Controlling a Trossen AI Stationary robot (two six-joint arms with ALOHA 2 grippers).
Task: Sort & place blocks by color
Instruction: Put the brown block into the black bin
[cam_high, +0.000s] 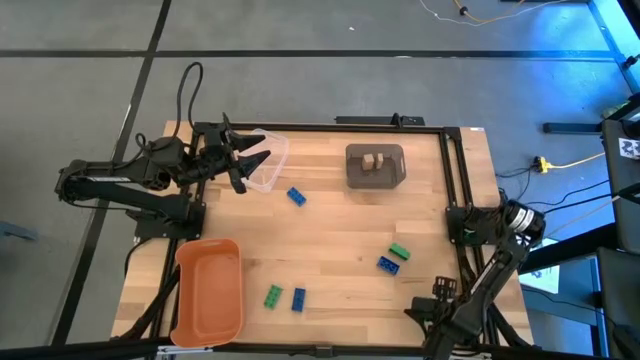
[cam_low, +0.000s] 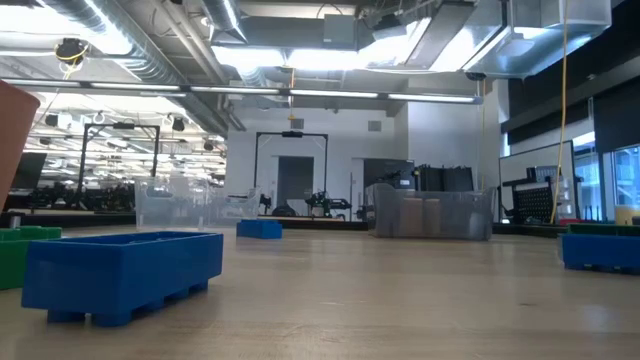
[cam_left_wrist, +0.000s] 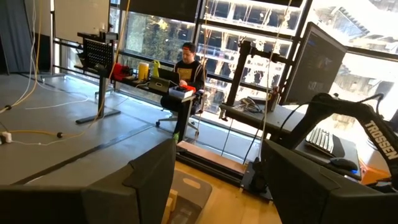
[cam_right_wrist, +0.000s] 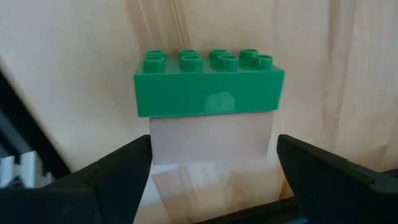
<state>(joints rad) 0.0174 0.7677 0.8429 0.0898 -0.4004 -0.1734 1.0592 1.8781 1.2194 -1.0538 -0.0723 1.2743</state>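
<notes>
From above, the left gripper (cam_high: 250, 160) hangs spread open over the clear tub (cam_high: 268, 165) at the surface's (cam_high: 330, 240) far left. Blue and green blocks (cam_high: 394, 258) lie scattered; two tan ones sit in the grey bin (cam_high: 375, 166). The right gripper (cam_high: 432, 300) moves near right. Its wrist view shows parted fingers (cam_right_wrist: 118, 174) flanking, not touching, a green block (cam_right_wrist: 209, 84).
</notes>
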